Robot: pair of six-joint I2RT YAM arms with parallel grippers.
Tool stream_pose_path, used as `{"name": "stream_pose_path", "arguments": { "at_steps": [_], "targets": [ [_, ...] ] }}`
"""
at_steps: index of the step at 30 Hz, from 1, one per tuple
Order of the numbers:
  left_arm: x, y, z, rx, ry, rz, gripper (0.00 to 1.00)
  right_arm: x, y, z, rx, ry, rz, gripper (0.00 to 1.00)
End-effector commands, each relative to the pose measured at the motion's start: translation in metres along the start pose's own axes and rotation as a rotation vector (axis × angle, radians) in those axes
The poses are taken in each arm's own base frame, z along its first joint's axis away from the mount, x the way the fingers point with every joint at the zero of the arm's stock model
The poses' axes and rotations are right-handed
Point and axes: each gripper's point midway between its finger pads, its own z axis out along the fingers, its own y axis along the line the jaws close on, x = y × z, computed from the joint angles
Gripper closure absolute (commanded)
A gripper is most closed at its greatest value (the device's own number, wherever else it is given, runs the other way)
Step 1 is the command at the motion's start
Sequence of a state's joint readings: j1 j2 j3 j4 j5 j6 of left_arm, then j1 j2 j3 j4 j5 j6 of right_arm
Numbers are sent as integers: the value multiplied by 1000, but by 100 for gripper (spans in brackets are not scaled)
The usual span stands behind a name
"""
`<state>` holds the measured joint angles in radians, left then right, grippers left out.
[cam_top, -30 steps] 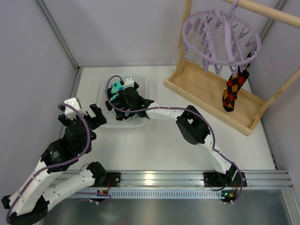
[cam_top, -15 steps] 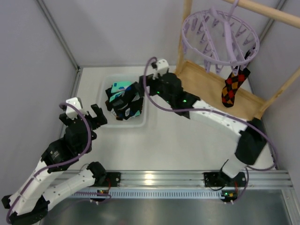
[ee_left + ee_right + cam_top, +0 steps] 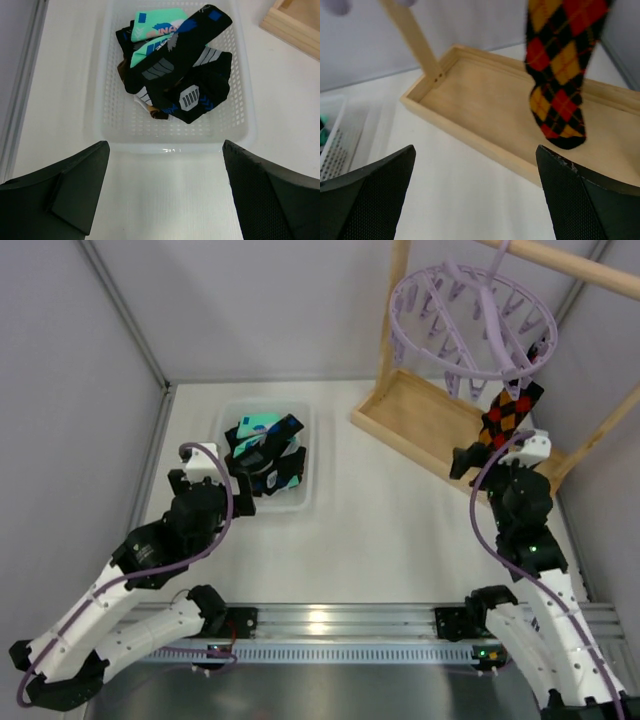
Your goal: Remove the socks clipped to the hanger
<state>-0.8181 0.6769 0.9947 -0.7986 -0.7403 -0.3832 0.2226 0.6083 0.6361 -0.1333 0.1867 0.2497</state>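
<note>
The round lavender hanger [image 3: 470,315] hangs from the wooden frame. One sock with red, orange and yellow diamonds [image 3: 510,412] is clipped to it and dangles over the frame's tray, as the right wrist view also shows [image 3: 557,75]. My right gripper [image 3: 485,452] is open just below and in front of that sock, empty [image 3: 475,150], not touching it. Several other socks [image 3: 265,450] lie piled in a clear basket [image 3: 300,498]. My left gripper [image 3: 235,485] is open and empty at the basket's near rim [image 3: 165,147], facing the sock pile [image 3: 175,75].
The light wooden frame has a tray base [image 3: 420,420] whose near wall [image 3: 470,135] lies between my right gripper and the sock. Its upright post [image 3: 395,310] stands left of the hanger. Grey walls close in the table on three sides.
My right arm left the basket, swung right to the diamond sock, and its gripper opened. My left arm moved right to the basket's near rim.
</note>
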Motion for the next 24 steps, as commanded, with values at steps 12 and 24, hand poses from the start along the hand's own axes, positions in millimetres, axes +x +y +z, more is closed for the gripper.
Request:
{"name": "stream_pose_path", "arguments": {
  "at_steps": [12, 24],
  "targets": [
    [23, -20, 2, 109, 64, -19, 2, -13, -154, 39, 390, -156, 135, 1],
    [18, -27, -9, 198, 32, -49, 2, -6, -124, 114, 24, -113, -89, 7]
  ]
}}
